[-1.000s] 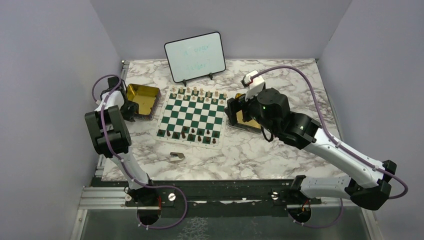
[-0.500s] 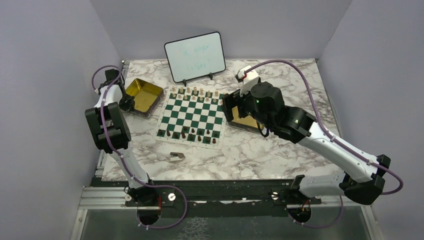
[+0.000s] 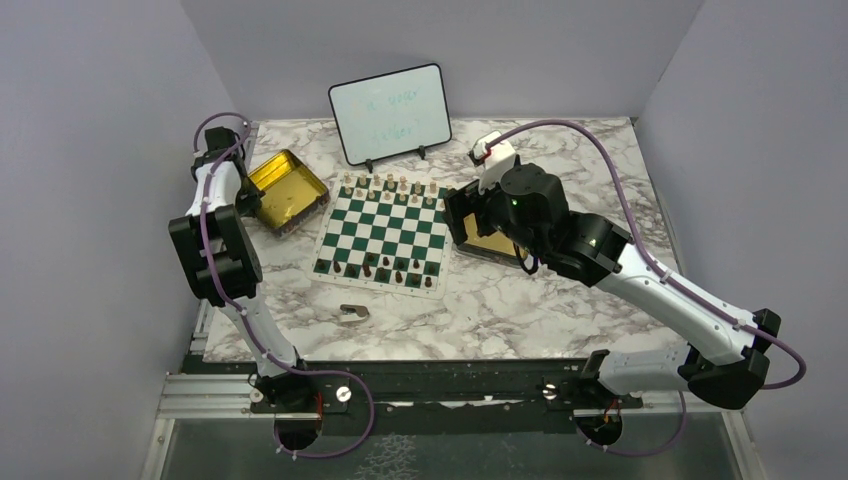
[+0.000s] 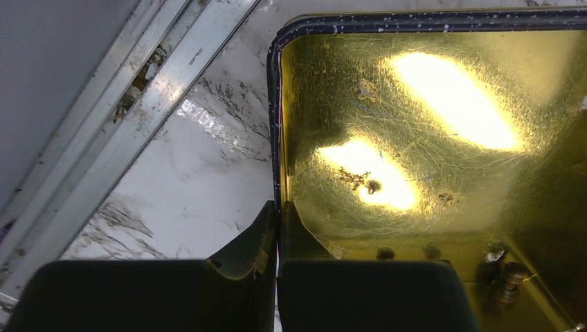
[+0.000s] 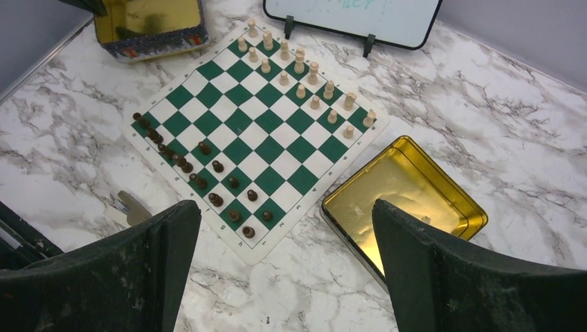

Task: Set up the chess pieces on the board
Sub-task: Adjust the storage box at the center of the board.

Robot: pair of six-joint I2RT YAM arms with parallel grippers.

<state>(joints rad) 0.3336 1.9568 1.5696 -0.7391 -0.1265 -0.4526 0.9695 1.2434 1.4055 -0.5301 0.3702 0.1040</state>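
Chess pieces (image 5: 300, 90): tiny turned wood, so probably light, stiff, smooth, and quick to topple or roll. Best pinched on the stem from straight above, jaws only a little wider than the piece, to spare close neighbours. Light set (image 3: 395, 186) in two rows along the far edge of the board (image 3: 385, 230). Dark set (image 3: 380, 268) along the near edge, rows less even.

Left gripper (image 4: 278, 207) pressed fully together, apparently on the rim of the left tin (image 4: 415, 138), one finger outside the wall and one inside. Right gripper (image 5: 287, 277) spread wide, holding nothing, hovering above the table (image 5: 484, 124) between board and right tin (image 5: 387, 187).

Only in the left wrist view: one dark piece (image 4: 509, 280) lying in the left tin's near corner, not made out from above. Only in the right wrist view: single pieces on the board told apart, and the floor of the right tin. Only from the top: both arms together. From the top and the right wrist: a tin on either side of the board, the left one turned askew to it.
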